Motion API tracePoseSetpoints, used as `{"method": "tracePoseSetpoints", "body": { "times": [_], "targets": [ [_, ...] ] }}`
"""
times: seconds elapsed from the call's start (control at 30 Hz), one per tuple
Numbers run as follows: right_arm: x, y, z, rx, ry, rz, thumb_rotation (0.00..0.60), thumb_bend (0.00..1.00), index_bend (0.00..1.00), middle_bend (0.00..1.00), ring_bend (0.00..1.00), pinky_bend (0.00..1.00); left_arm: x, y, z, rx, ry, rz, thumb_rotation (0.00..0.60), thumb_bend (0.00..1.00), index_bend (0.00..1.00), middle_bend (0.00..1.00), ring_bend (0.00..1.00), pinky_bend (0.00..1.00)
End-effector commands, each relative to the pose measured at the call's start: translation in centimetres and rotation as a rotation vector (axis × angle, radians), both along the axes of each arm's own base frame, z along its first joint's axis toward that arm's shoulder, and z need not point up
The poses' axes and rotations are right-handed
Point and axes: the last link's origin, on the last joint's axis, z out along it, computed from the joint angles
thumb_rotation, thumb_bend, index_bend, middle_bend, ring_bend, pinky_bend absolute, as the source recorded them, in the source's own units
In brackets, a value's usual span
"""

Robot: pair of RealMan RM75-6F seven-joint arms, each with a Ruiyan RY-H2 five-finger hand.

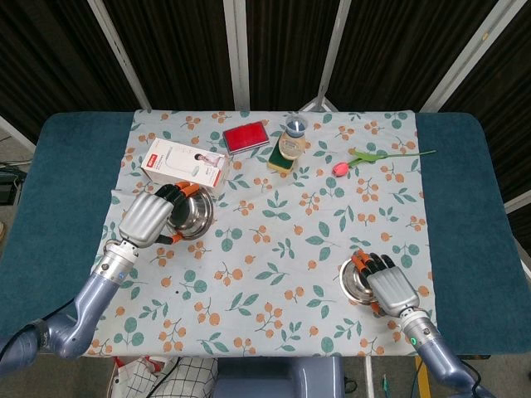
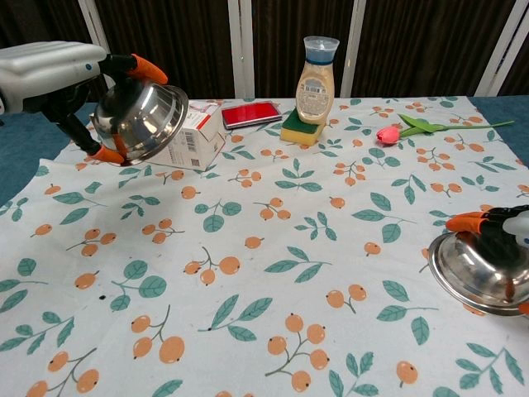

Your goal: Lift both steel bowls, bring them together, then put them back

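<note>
The left robot hand [image 2: 62,78] is gripping the left steel bowl [image 2: 139,121] around its outside, fingers and thumb on the outer wall, and is holding it tilted in the air at the upper left of the chest view. The right robot hand [image 1: 392,287] has its fingers around the right steel bowl [image 2: 483,271] at the lower right, though whether that bowl is clear of the bench [image 1: 465,207] is hard to tell. The main risk, as I judge it, is slippage: smooth steel held around its outer wall and tipped could rotate out of the fingers and drop. The left bowl is also hanging just beside the white box [image 2: 183,137], so a careless swing could be knocking that over. At the top of the frame the red case [image 1: 246,137], the bottle [image 2: 316,78] on its sponge [image 2: 303,127] and the pink flower [image 2: 390,132] are crowding the far edge, while the middle of the floral cloth [image 1: 274,249] is offering open room for bringing the bowls together.
</note>
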Motion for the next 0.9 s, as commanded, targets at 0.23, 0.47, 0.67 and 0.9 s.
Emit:
{"method": "tracePoseSetpoints", "body": {
  "times": [0.23,0.47,0.67,0.9],
  "targets": [
    [-0.1,-0.2,-0.5,0.009,0.009,-0.002,0.6,0.31,0.0,0.01,0.05,0.15,-0.2,0.2,0.0,-0.001,0.005,0.007,0.6,0.38,0.47,0.6,0.5,0.72],
    [-0.3,-0.4,-0.7,-0.002,0.027,-0.009,0.6,0.31,0.51,0.48,0.55,0.7,-0.5,0.3,0.0,0.0,0.011,0.013,0.6,0.38,0.48,0.6,0.5,0.72],
    [-0.2,-0.7,-0.7,-0.066,0.033,0.016,0.6,0.31,0.88,0.79,0.86,0.97,-0.8,0.3,-0.2,-0.008,0.01,0.016,0.6,0.38,0.48,0.6,0.5,0.72],
    [0.3,-1.0,0.9,-0.165,-0.051,0.05,0.6,0.32,1.0,0.93,0.99,1.0,-0.6,0.1,-0.8,-0.044,-0.034,0.004,0.6,0.41,0.49,0.6,0.5,0.72]
  ]
}}
